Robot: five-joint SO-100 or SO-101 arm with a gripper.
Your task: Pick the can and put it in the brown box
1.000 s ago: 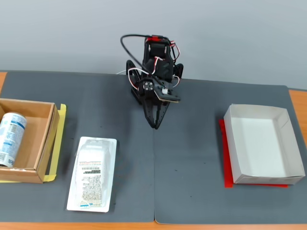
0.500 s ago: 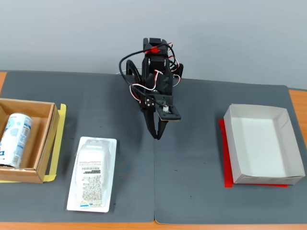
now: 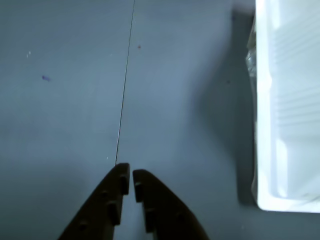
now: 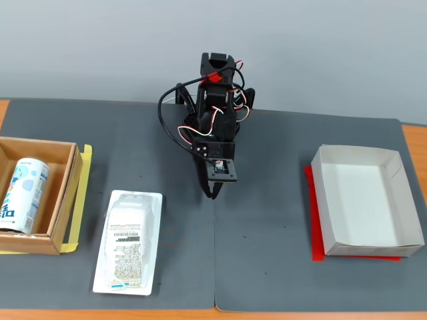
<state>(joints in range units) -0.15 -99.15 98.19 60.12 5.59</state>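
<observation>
Pincer [image 3: 131,176] status: nearly closed, empty, above bare surface [image 3: 60,125]. My assessment: task complete, since the can [image 4: 24,194] lies inside the brown box [image 4: 61,200]; nothing remains.

A plastic-wrapped packet [image 4: 128,241] with a barcode label is seen flat on the dark mat [image 4: 267,267]. A white paper box [image 4: 365,201] is set on a red underlay [image 4: 312,220] at the right of the fixed view. Yellow tape [image 4: 79,200] is seen at the left.
</observation>
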